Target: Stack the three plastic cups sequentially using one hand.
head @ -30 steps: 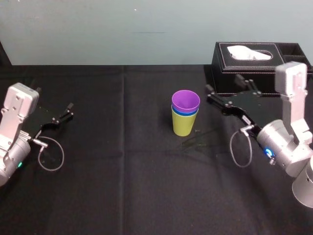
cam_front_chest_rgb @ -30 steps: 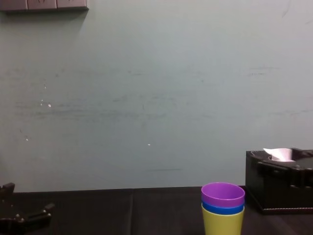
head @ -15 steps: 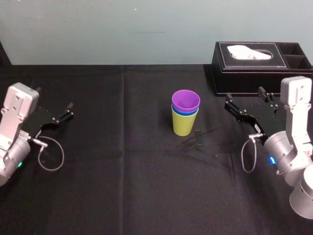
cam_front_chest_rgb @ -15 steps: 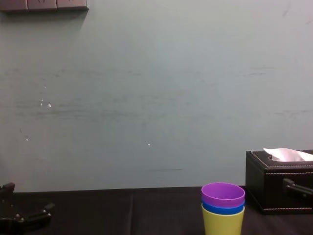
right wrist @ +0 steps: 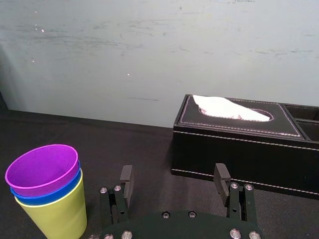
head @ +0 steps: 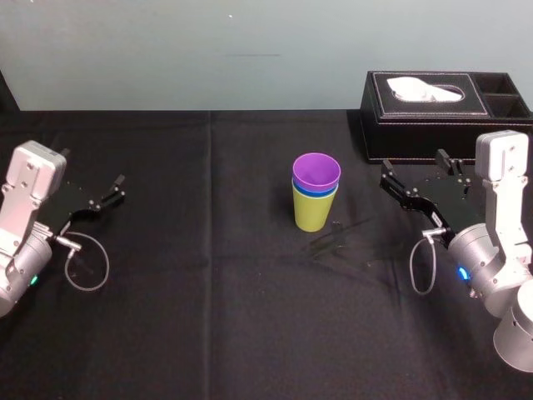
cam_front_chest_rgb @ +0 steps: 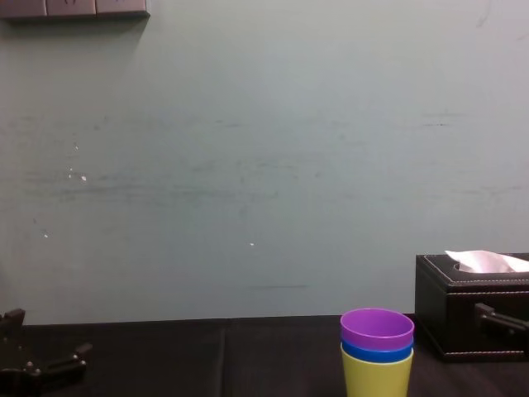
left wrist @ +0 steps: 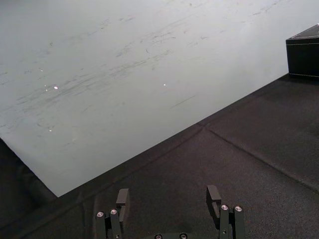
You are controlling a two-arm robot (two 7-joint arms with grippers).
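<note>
1. left gripper (left wrist: 168, 194) sat parked at the far left of the black table (head: 208, 317). Its fingers were spread apart with nothing between them. It was well apart from the cups.
2. All three cups stood at table centre as one upright stack. The lime yellow-green cup (head: 311, 212) was at the bottom, on the cloth. The blue cup (head: 315, 192) was nested in it, with just its rim band showing. The purple cup (head: 316, 172) was nested on top, mouth up and empty inside.
3. Nothing touched the stack, and there was a clear gap to either arm.
4. right gripper (right wrist: 174, 172) was to the right of the stack and apart from it, pointing toward the far side of the table. Its fingers were released, wide and empty. It was raised above the cloth. Its wrist camera had the stack and the tissue box ahead of it.
5. black tissue box (head: 433, 112) sat at the far right, beyond the right gripper. A white tissue (head: 425, 88) stuck out of its top slot. Open compartments showed at its right end.
6. A pale wall (cam_front_chest_rgb: 264, 165) stood behind the table's far edge.
</note>
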